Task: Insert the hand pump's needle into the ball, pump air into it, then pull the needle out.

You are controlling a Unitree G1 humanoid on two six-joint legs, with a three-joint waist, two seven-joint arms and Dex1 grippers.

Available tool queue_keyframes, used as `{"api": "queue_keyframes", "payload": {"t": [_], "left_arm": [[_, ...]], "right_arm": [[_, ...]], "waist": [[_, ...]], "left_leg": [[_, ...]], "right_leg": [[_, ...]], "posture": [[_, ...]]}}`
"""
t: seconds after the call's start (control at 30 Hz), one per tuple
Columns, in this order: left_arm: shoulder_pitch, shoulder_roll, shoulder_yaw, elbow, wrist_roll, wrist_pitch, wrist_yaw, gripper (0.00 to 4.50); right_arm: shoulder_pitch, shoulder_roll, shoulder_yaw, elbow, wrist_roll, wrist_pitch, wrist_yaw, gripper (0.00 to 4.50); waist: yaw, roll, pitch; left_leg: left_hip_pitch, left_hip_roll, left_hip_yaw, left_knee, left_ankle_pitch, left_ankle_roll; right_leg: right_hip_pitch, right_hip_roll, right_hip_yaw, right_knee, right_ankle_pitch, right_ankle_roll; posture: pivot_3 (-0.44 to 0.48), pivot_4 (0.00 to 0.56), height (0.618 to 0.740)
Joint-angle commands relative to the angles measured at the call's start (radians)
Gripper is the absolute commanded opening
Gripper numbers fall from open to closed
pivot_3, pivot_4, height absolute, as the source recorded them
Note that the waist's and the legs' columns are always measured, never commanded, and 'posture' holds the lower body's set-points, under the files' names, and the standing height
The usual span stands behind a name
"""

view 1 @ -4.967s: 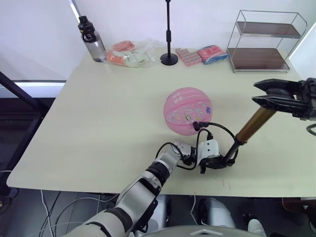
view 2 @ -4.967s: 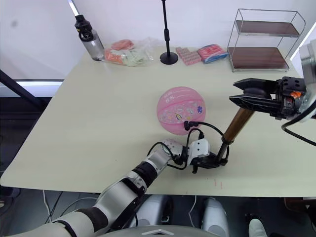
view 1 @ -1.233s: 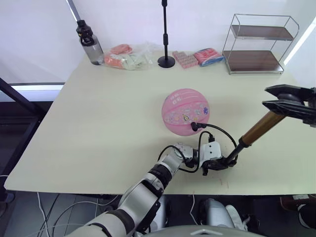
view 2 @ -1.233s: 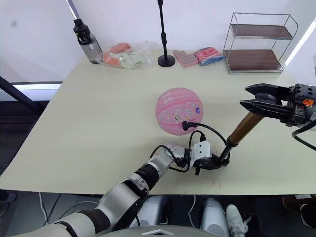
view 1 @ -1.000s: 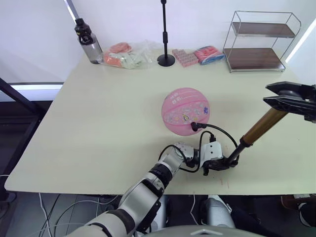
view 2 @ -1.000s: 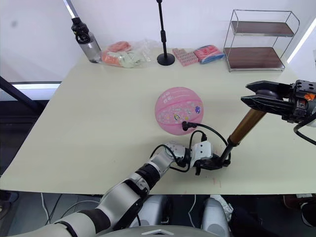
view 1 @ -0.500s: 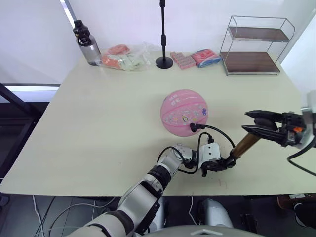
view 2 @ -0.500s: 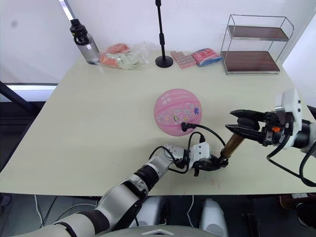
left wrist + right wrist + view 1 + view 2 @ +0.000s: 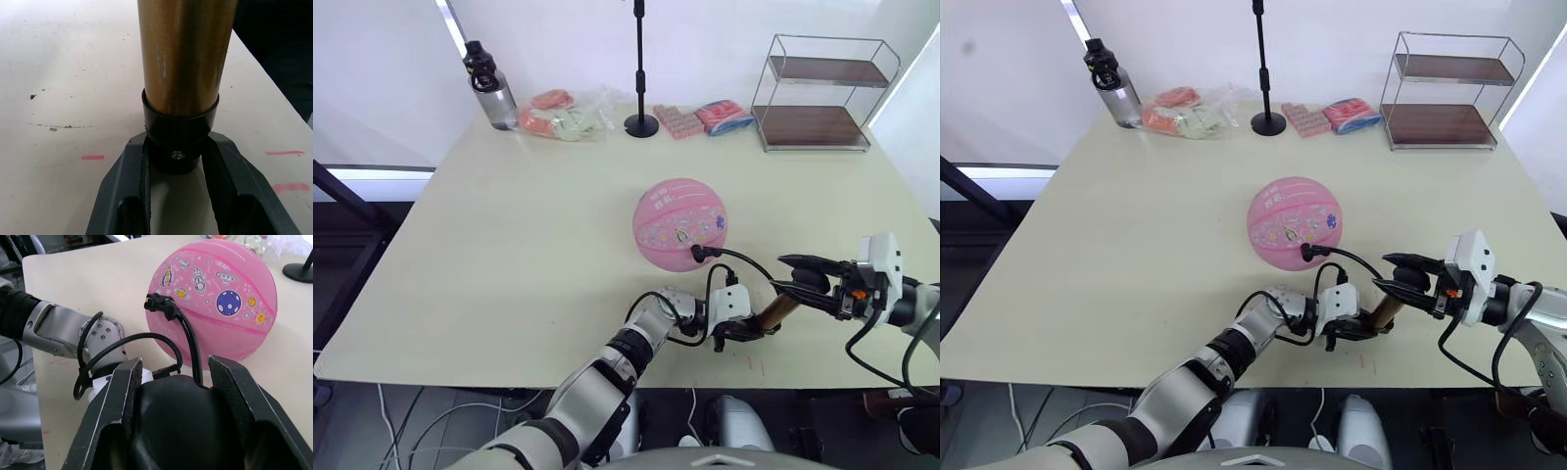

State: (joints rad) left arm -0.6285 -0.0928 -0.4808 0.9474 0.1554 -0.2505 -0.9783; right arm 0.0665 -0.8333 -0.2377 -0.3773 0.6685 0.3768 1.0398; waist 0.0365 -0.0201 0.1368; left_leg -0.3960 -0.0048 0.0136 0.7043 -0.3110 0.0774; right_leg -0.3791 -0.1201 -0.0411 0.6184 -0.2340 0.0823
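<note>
1. Ball (image 9: 680,222) sits mid-table (image 9: 509,225). The hose (image 9: 188,340) runs from the pump's near end up to a black fitting seated on the ball's near-right face. The needle itself is hidden; judged inserted.
2. Pump (image 9: 770,315) lies low over the table near its front edge, just near-right of the ball. Its long axis runs from the base cap at lower left up and rightward to the handle. Little gold barrel shows between the two grippers.
3. Left gripper (image 9: 178,161): fingers closed snugly around the black base cap (image 9: 179,142), pinning that end to the table.
4. Right gripper (image 9: 1408,277): fingers set wide but filled by the black handle (image 9: 188,431), which they clasp on both sides.
5. Key relation: the handle lies on the right arm's side and the base on the left arm's side. Any stroke must therefore run along the barrel's axis, up and rightward away from the left gripper, then back down.
6. Judgement: handle appears near the bottom of its stroke; next comes either a pull-out stroke or needle withdrawal. Risk: off-axis pull levers the base out of the left gripper or tugs the hose at the ball.
</note>
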Motion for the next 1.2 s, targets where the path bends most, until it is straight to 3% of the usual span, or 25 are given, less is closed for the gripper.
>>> {"api": "queue_keyframes", "payload": {"t": [0.03,0.33,0.6,0.73,1.0,1.07,1.2], "left_arm": [[0.030,0.035,-0.026,0.064,0.050,0.048,-0.008,1.07],[0.025,0.033,-0.025,0.070,0.052,0.045,-0.009,1.07],[0.023,0.029,-0.025,0.078,0.052,0.042,-0.010,1.07],[0.016,0.025,-0.022,0.090,0.053,0.042,-0.004,1.07],[0.012,0.023,-0.020,0.098,0.052,0.039,0.002,1.07],[0.013,0.022,-0.020,0.099,0.052,0.038,0.004,1.07],[0.013,0.021,-0.021,0.100,0.051,0.037,0.005,1.07]], "right_arm": [[-0.050,-0.070,-0.113,-0.062,0.141,0.117,0.002,1.63],[-0.170,-0.226,-0.355,-0.050,0.416,0.373,-0.038,1.63],[-0.363,-0.354,-0.436,0.030,0.544,0.491,-0.083,1.63],[-0.405,-0.386,-0.445,0.055,0.541,0.527,-0.066,1.63],[-0.255,-0.307,-0.383,-0.054,0.431,0.505,-0.020,1.63],[-0.178,-0.273,-0.316,-0.079,0.296,0.392,0.008,1.63],[-0.108,-0.184,-0.243,-0.073,0.201,0.287,-0.003,1.63]], "waist": [[-0.001,0.005,0.004],[0.000,0.007,0.007],[-0.001,0.009,0.009],[0.002,0.010,0.009],[0.002,0.009,0.008],[0.002,0.006,0.007],[0.001,0.001,0.003]], "left_leg": [[-0.001,-0.001,-0.001,0.000,0.000,0.000],[-0.006,-0.009,-0.008,0.000,0.000,0.000],[-0.007,-0.011,-0.007,-0.002,0.000,0.000],[-0.021,-0.016,-0.007,0.001,0.004,-0.004],[-0.021,-0.019,-0.007,0.001,0.004,-0.004],[-0.019,-0.019,-0.008,0.001,0.004,-0.004],[-0.017,-0.019,-0.013,0.003,0.002,-0.001]], "right_leg": [[0.000,0.000,0.003,0.000,0.000,0.000],[-0.001,-0.008,0.040,-0.012,0.002,0.010],[-0.002,-0.011,0.038,-0.012,0.003,0.011],[-0.017,-0.012,0.036,-0.009,0.007,0.019],[-0.017,-0.016,0.027,-0.010,0.009,0.022],[-0.015,-0.015,0.025,-0.009,0.009,0.022],[-0.012,-0.012,0.025,-0.009,0.010,0.025]], "posture": [[0.000,0.150,0.740],[0.000,0.150,0.740],[0.000,0.150,0.740],[0.000,0.150,0.740],[0.000,0.150,0.740],[0.000,0.150,0.740],[0.000,0.150,0.740]]}}
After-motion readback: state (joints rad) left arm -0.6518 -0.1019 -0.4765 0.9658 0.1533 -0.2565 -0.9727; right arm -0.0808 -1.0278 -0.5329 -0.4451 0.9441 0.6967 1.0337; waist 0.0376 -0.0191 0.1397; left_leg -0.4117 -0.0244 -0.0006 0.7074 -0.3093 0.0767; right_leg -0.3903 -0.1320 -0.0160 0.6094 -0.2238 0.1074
